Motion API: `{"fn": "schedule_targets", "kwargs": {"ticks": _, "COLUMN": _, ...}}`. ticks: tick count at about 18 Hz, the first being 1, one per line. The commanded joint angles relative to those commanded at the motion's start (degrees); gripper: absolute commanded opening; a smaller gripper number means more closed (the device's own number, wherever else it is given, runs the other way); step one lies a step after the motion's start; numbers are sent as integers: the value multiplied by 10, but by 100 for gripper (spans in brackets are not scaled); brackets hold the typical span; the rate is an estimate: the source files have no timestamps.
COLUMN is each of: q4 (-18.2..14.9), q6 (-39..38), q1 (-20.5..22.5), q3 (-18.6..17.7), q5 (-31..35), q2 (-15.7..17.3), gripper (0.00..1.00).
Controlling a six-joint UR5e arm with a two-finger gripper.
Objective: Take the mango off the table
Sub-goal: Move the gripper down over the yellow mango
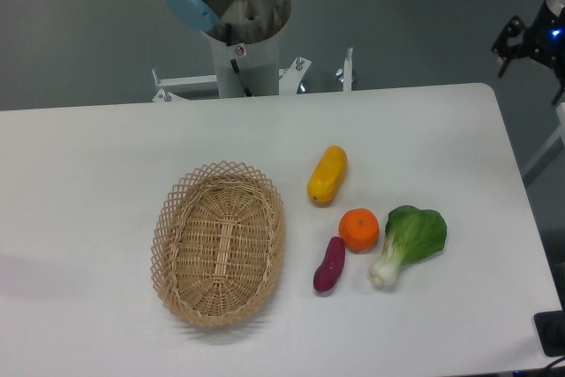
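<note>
**Ana:** Jaws first: can you see them at all?

**Ben:** Partly. The arm's base column (pixel 237 19) shows, at the top edge behind the table (pixel 106 147), with a light blue cap on its side. The gripper itself is partly in the picture, at the top right corner; its jaws stand open and hold nothing.

**Ana:** Then where is the mango?

**Ben:** I go by the base. The mango (pixel 327 175) lies on the white tabletop, in front of the column and a bit to the picture's right of it. It is yellow-orange, elongated, glossy, and lies on its side, tilted slightly off the table's depth line. Nothing touches it.

**Ana:** What is around it?

**Ben:** Just below it sits a round orange (pixel 359 229), close but apart. A purple sweet potato (pixel 329 265) lies at the orange's lower left, very near it; I cannot tell whether they touch. A bok choy (pixel 409 242), green leaves and white stalk, lies on the orange's other side. An oval wicker basket (pixel 169 245) rests to the picture's left of the mango, well clear of the fruit.
</note>
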Motion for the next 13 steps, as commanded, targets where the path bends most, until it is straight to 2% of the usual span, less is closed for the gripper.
{"fn": "schedule_targets", "kwargs": {"ticks": 4, "q4": 1, "q6": -7, "q1": -3, "q3": -26, "q5": -2, "q2": 17, "gripper": 100}}
{"fn": "schedule_targets", "kwargs": {"ticks": 9, "q4": 22, "q6": -24, "q1": -9, "q3": -92, "q5": -3, "q2": 50, "gripper": 100}}
{"fn": "schedule_targets", "kwargs": {"ticks": 11, "q4": 47, "q6": -49, "q1": -25, "q3": -136, "q5": -3, "q2": 68, "gripper": 100}}
{"fn": "schedule_targets", "kwargs": {"ticks": 13, "q4": 99, "q6": -79, "q1": -39, "q3": -194, "q5": -3, "q2": 85, "gripper": 100}}
